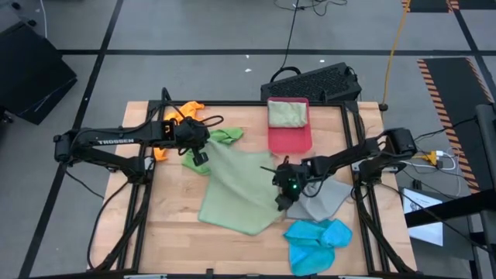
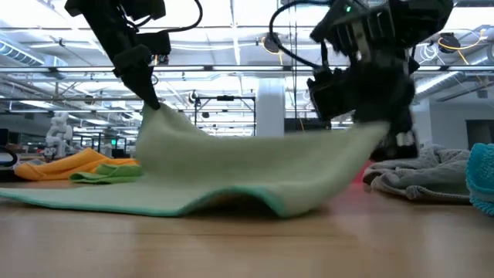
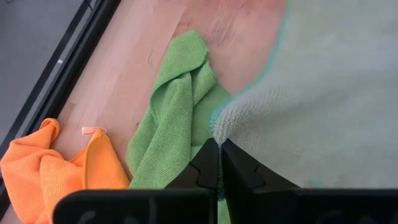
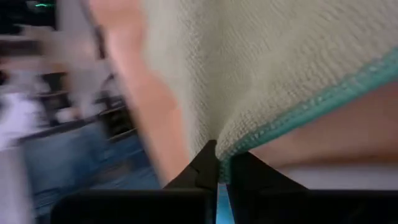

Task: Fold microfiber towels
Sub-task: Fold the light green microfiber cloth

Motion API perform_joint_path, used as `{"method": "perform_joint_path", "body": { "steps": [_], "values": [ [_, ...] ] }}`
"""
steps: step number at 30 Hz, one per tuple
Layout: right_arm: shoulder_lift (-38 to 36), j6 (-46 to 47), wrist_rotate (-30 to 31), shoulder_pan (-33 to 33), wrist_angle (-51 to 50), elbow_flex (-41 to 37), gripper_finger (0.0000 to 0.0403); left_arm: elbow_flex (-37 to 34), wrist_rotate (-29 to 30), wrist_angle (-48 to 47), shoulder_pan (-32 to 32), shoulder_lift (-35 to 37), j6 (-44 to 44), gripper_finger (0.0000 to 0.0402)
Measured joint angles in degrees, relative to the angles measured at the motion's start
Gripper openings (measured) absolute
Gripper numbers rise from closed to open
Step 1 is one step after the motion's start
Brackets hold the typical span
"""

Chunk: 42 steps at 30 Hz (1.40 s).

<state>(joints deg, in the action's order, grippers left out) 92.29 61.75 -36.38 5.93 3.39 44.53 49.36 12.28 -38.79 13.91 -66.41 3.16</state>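
Holding opposite corners of the sage towel [image 1: 236, 190], both grippers have it partly lifted off the table [image 1: 170, 225]; its near edge lies on the wood. The left gripper [image 1: 200, 157] pinches the far-left corner, the right gripper [image 1: 284, 195] is clamped on the right corner. One folded towel [image 1: 286, 113] sits in the pink tray [image 1: 291, 138], so one seems done. The sage towel's fold looks only begun, and four wait loose: orange towel [image 1: 188, 111] and green towel [image 1: 221, 137] at the far left, grey towel [image 1: 329, 198] beside the right gripper, blue towel [image 1: 316, 242] at the near right edge. Beyond the pale wooden table lies grey floor with cables, a black case [image 1: 314, 81] just behind the tray, and a bright hall with ceiling strip lights.
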Motion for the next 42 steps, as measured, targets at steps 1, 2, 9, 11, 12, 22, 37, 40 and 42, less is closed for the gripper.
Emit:
{"method": "perform_joint_path", "body": {
  "steps": [1,2,9,11,12,22,37,40,42],
  "values": [
    [-0.9,3.7,-2.8,-0.3,0.9,0.0,0.0012,0.0,0.0,0.0,0.0,0.0,0.0,0.001],
    [-1.8,7.7,-5.8,-0.8,2.3,0.0,0.001,0.0,0.1,0.0,0.0,0.0,0.1,0.001],
    [-3.9,27.4,-3.5,-4.7,16.9,0.1,0.0031,0.0,0.3,0.0,0.0,0.0,0.2,0.001],
    [-3.9,27.6,-0.5,-5.3,17.3,0.1,0.0059,0.0,0.3,0.0,0.0,0.0,0.2,0.001],
    [-3.9,27.6,0.2,-5.4,16.9,0.1,0.0074,0.0,0.4,0.0,0.0,0.0,0.2,0.001],
    [-3.9,31.5,-1.3,-2.5,10.5,0.1,0.0154,0.0,-6.2,-0.5,-1.1,0.0,3.6,0.001],
    [-3.9,23.5,33.1,-7.2,3.0,-0.2,0.0199,0.0,-15.4,-0.1,-7.9,0.0,9.4,0.001],
    [-3.7,20.5,33.8,-8.2,-2.9,-0.3,0.0233,0.0,-15.8,-0.2,-9.2,0.0,9.7,0.001],
    [-3.3,17.5,34.4,-9.0,-3.3,-0.3,0.0252,0.0,-17.2,-0.2,-9.7,0.0,9.7,0.001]
  ]
}}
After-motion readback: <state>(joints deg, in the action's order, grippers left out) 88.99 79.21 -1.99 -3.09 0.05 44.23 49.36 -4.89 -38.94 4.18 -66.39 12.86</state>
